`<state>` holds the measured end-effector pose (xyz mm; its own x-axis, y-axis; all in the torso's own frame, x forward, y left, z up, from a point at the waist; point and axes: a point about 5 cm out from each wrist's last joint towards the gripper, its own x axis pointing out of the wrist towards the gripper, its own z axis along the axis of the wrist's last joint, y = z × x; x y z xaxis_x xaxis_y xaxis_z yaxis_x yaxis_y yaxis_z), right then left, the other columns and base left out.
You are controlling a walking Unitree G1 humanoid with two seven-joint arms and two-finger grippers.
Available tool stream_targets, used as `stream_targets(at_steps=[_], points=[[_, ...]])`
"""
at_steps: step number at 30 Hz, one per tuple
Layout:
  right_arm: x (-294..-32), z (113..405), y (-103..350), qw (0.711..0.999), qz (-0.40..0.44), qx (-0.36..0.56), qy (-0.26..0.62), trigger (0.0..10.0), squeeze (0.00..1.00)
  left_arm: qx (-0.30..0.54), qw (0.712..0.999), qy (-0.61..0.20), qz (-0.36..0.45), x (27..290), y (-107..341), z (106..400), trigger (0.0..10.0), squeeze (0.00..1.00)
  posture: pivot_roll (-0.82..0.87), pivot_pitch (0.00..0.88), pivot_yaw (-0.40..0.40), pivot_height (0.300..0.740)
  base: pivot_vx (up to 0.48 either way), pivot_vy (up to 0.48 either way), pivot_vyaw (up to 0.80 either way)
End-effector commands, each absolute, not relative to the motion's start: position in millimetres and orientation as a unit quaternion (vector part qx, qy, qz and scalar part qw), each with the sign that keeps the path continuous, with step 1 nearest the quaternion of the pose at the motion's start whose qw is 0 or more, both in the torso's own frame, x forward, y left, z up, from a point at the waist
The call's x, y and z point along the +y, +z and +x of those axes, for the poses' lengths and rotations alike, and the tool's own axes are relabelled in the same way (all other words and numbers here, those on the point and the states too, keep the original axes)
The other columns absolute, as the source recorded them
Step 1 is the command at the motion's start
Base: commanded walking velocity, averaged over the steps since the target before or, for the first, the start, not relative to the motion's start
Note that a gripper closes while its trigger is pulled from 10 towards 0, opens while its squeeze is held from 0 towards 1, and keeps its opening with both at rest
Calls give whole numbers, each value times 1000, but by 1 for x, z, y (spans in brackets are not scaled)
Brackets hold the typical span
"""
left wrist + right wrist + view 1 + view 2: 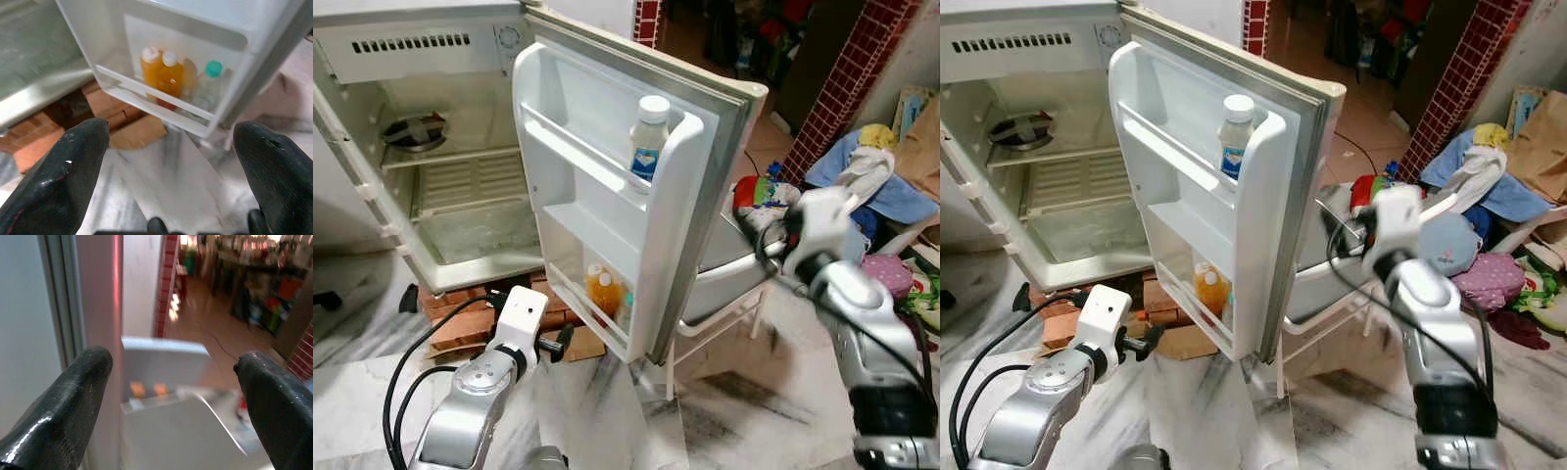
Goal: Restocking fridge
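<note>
— Okay, where's the stock?
— Two orange bottles sit in the fridge door's bottom shelf, just ahead of my left gripper, fingers spread, empty.
— Right gripper?
— Spread too, beside the door's edge.
— Handling?
— Probably light, slick plastic; I'd grip mid-body.

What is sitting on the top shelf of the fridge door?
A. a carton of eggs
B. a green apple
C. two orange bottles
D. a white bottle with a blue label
D: a white bottle with a blue label stands on the top shelf of the open fridge door, while the two orange bottles are down on the bottom shelf.
</note>
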<state>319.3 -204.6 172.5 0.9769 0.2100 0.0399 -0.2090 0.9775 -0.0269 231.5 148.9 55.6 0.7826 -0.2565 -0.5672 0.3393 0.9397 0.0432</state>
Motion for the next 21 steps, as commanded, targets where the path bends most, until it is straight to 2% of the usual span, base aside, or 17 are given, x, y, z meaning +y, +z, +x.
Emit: stream_targets(at_steps=[1,7,8,10,12,13,14,15,16,17,18,19,20,21], points=[[-199,327,187,991,16,-60,119,10000,0,326,927,-179,57,147,50,224,10000,0,119,0,-36,740,0,0,0],[-179,349,215,977,45,-116,175,10000,0,333,921,-193,60,143,49,221,10000,0,135,0,-45,740,0,0,0],[-170,353,222,967,74,-121,213,10000,0,332,922,-192,59,143,49,221,10000,0,141,0,-49,740,0,0,0],[-165,354,224,960,93,-121,236,10000,0,333,921,-191,59,143,49,221,10000,0,142,0,-49,740,0,0,0],[-152,349,229,935,136,-113,308,10000,0,334,921,-192,59,143,50,221,10000,0,146,0,-53,740,0,0,0],[-141,339,236,904,177,-110,373,10000,0,336,920,-192,59,143,50,221,10000,0,147,0,-54,740,0,0,0],[-127,322,246,853,218,-111,461,10000,0,338,919,-193,59,143,50,221,10000,0,144,0,-54,740,0,0,0],[-124,316,248,837,227,-112,486,10000,0,339,919,-193,59,143,50,221,10000,0,144,0,-54,740,0,0,0],[-124,316,248,837,227,-112,486,10000,0,339,919,-193,59,143,50,221,10000,0,144,0,-54,740,0,0,0],[-116,300,255,790,249,-108,550,10000,0,347,914,-202,54,142,49,219,10000,0,142,0,-55,740,0,0,0],[-116,300,255,790,249,-108,550,10000,0,347,914,-202,54,142,49,219,10000,0,142,0,-55,740,0,0,0],[-112,283,259,743,265,-102,606,10000,0,355,908,-218,48,139,49,217,10000,0,138,0,-52,740,0,0,0],[-112,277,260,721,282,-96,626,10000,0,358,905,-226,47,138,49,216,10000,0,138,0,-52,740,0,0,0],[-112,276,260,717,288,-96,628,10000,0,358,904,-227,47,138,49,216,10000,0,138,0,-52,740,0,0,0]])
